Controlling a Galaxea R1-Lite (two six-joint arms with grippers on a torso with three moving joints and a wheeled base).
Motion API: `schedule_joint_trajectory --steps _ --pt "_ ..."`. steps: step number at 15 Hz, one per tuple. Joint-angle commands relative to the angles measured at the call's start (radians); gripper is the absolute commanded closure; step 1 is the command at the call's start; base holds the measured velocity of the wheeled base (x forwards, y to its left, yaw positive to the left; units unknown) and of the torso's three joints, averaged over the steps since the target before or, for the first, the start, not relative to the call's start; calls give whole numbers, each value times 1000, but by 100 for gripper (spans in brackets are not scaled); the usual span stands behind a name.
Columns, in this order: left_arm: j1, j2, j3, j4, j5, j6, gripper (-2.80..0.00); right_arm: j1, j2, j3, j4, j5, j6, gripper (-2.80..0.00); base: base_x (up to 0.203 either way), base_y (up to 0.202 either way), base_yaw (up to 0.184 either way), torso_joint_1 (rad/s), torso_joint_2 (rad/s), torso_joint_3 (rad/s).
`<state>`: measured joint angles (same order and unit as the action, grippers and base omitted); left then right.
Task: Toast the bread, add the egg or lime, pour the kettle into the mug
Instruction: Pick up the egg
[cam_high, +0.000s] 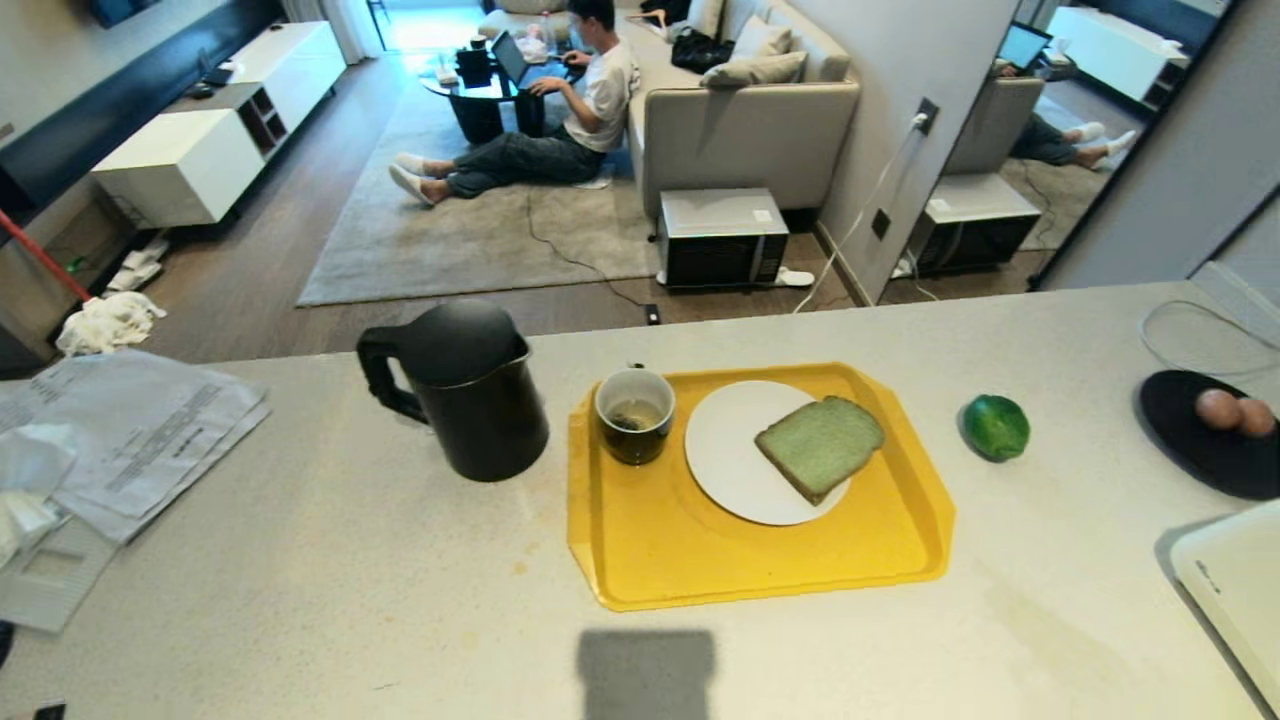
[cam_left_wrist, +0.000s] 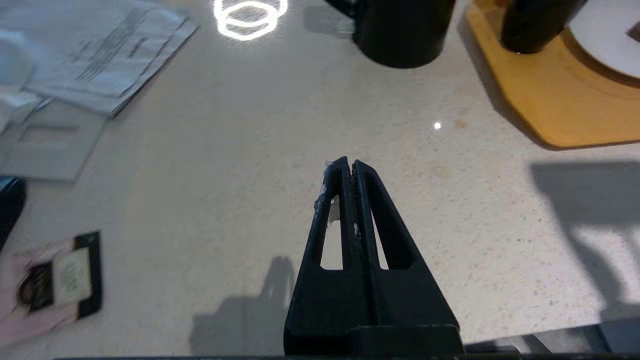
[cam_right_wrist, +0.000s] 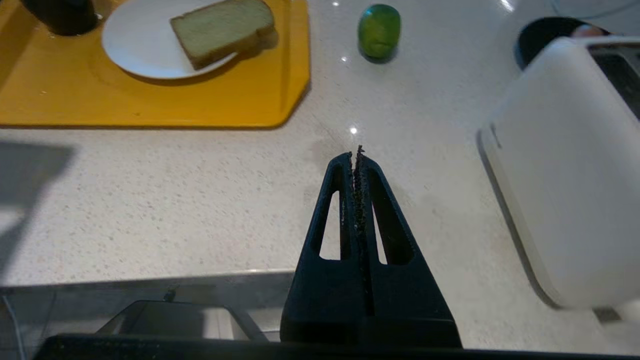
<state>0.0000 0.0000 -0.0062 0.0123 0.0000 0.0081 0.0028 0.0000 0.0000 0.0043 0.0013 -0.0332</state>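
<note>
The black kettle (cam_high: 470, 400) stands on the pale counter, left of a yellow tray (cam_high: 700, 560). On the tray are the dark mug (cam_high: 634, 415) with a tea bag in it and a white plate (cam_high: 730, 450) bearing the pale green bread (cam_high: 820, 445). The lime (cam_high: 996, 427) lies on the counter right of the tray. The eggs are at the far right. Neither arm shows in the head view. My left gripper (cam_left_wrist: 350, 162) hovers shut and empty over bare counter, short of the kettle (cam_left_wrist: 400, 35). My right gripper (cam_right_wrist: 356, 155) is shut and empty near the counter's front edge, with the bread (cam_right_wrist: 222, 30) and lime (cam_right_wrist: 379, 30) beyond it.
A black dish (cam_high: 1190, 440) at the far right holds two brown eggs (cam_high: 1220, 408) as a pair. A white toaster (cam_right_wrist: 565, 170) stands at the counter's near right corner. Papers (cam_high: 130, 430) cover the left end. Beyond the counter a person (cam_high: 560, 120) sits on the floor.
</note>
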Motion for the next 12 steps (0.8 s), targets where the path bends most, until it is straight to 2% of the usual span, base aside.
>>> schedule_joint_trajectory --steps 1,12 --pt "0 2 0 0 0 0 0 0 2 0 0 0 -1 0 -2 10 -170 2 6 2" --pt "0 1 0 0 0 1 0 0 0 0 0 6 -2 0 1 10 -174 2 -1 2"
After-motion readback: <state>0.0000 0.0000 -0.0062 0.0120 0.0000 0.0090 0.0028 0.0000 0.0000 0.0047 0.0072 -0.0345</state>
